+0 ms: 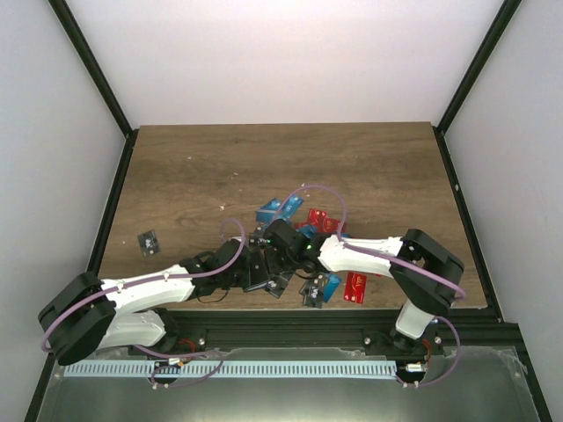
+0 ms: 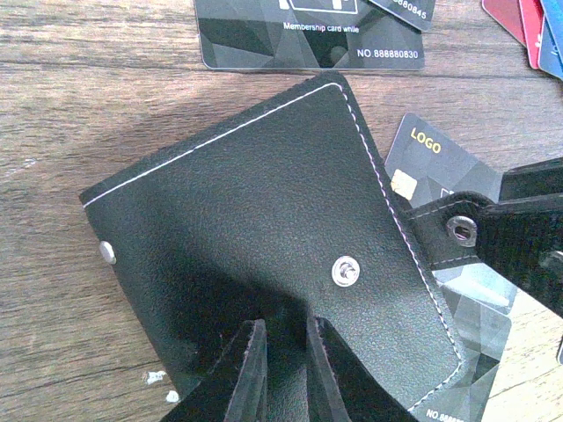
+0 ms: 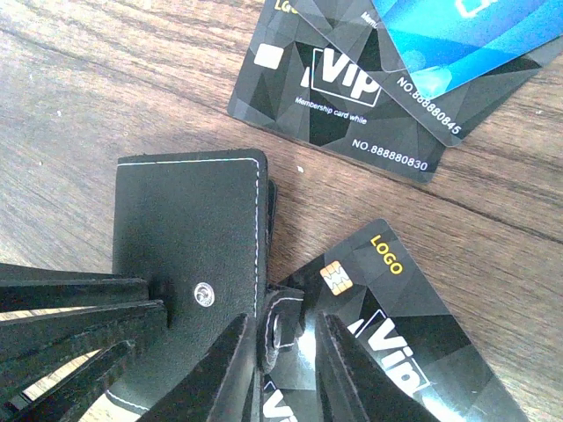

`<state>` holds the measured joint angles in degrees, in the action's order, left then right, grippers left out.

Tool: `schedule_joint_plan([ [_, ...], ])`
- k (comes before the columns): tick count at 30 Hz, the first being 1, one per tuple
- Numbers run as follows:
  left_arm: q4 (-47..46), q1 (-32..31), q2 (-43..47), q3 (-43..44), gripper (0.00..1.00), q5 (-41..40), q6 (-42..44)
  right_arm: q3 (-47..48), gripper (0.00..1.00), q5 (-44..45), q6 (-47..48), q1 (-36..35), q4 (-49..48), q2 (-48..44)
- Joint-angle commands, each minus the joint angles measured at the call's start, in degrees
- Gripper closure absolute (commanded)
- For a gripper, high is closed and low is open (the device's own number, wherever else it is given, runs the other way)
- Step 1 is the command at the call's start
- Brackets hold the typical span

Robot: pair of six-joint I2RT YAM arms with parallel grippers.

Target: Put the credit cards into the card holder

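On the wood-grain table, my left fingers clamp the pebbled, white-stitched card holder. The right wrist view shows the right fingers straddling its clasp tab; whether they grip it, I cannot tell.

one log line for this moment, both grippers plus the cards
left gripper: narrow, tips on card holder | right gripper: closing on clasp tab | credit cards: loose on table
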<state>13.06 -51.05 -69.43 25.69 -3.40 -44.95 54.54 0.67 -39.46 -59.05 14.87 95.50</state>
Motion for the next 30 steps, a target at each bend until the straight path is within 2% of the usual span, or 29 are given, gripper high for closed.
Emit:
schedule_joint_plan([
  [1, 0.0, -0.3, -0.7, -1.5, 0.85, 2.0, 0.2, 2.0, 0.81, 1.4, 0.3, -0.6, 0.7, -1.5],
  [12, 0.1, -0.3, -0.4, -1.7, 0.85, 1.9, 0.4, 1.8, 0.85, -0.3, 0.2, -0.6, -0.6, -0.3],
  [18, 0.1, -0.3, -0.3, -1.7, 0.85, 2.0, 0.5, 1.9, 0.91, -0.6, 0.1, -0.6, -1.1, 0.7],
  [22, -0.2, -0.3, -0.3, -1.7, 0.85, 2.3, 0.8, 2.0, 0.99, -1.3, 0.2, -0.6, -1.5, 1.1],
  [30, -0.8, -0.2, -0.9, -1.8, 0.85, 2.9, 1.2, 2.1, 0.99, -5.0, 1.0, -0.6, -4.1, 0.8],
])
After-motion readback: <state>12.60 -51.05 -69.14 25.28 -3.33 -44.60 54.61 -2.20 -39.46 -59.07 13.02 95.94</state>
